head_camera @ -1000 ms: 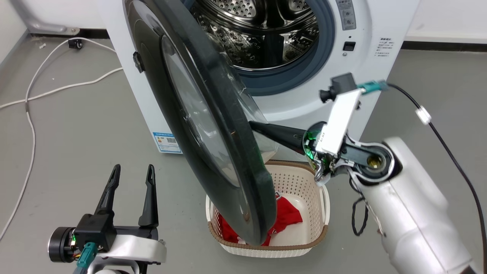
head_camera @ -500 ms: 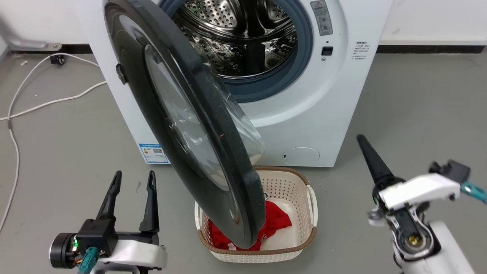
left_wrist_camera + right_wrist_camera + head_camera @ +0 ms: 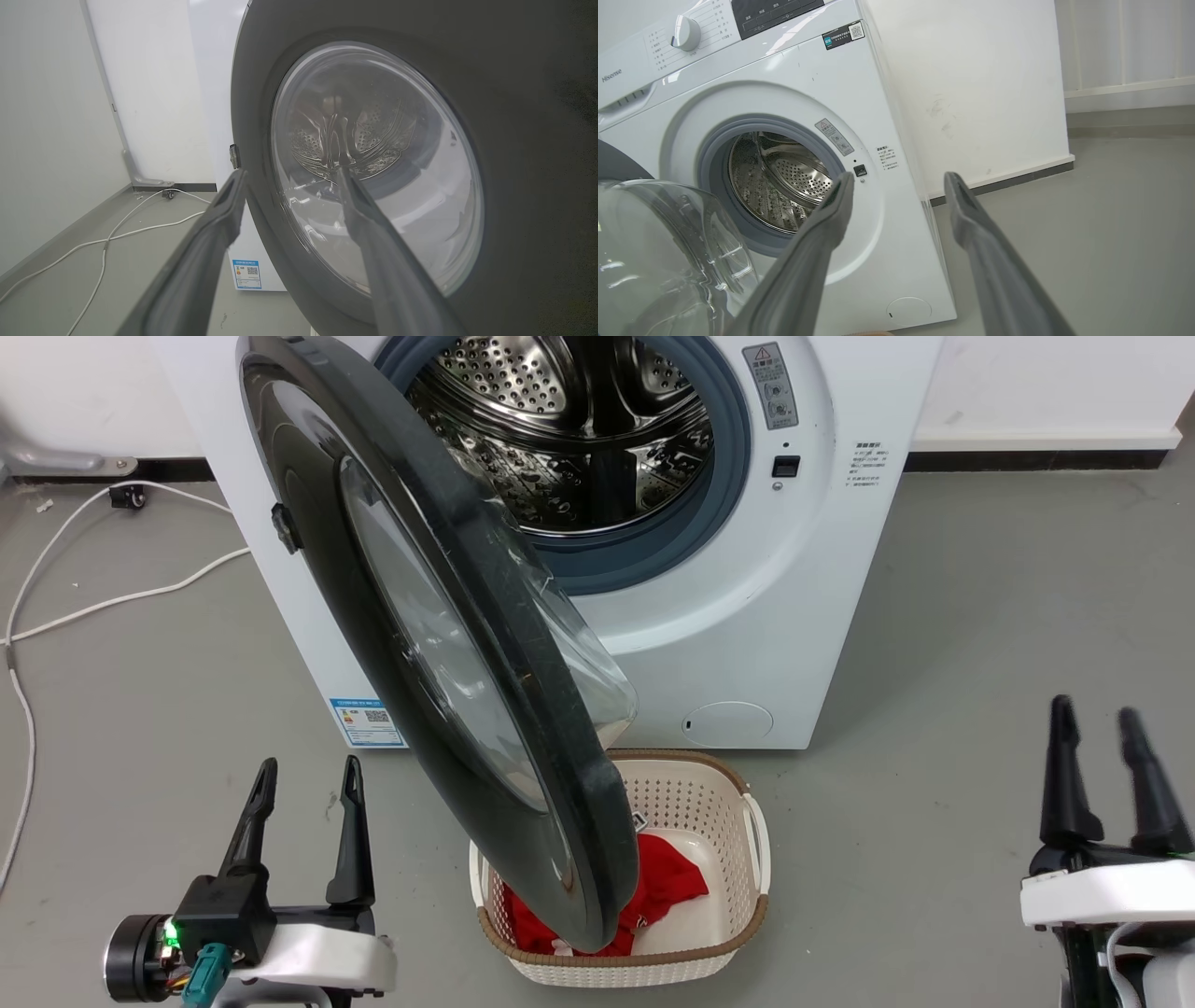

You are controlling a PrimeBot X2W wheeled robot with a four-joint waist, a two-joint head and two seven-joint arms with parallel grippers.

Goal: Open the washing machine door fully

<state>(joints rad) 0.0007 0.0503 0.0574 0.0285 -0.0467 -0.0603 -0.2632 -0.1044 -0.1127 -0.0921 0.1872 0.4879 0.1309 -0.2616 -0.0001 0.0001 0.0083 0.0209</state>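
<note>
Black and glossy, the washing machine door (image 3: pixel 448 644) stands swung well out from the front of the white washing machine (image 3: pixel 794 616). It hangs on its hinge at the robot's left side of the opening, with its bulging glass bowl facing back toward the drum (image 3: pixel 579 429). I'd say the job is mostly done. The mouth is wide open and nothing bars the way in, though the door looks to stand at about a right angle to the machine's front, so a last push outward may be needed before it counts as fully open.

Neither arm has hold of it. The left claw (image 3: pixel 309 765) sits low on the outer side of the door, fingers apart and empty, aimed at the outer face without touching it. The right claw (image 3: pixel 1094 709) is well apart from the door on the other side, fingers spread too, holding nothing.

As for what holds what: the steel drum looks empty as far as I can see into it. On the floor (image 3: pixel 980 616) just in front of the machine sits a pale slotted basket (image 3: pixel 758 859) with a red cloth (image 3: pixel 672 887) heaped in it. The door's lower edge hangs over the basket and hides part of it.
</note>
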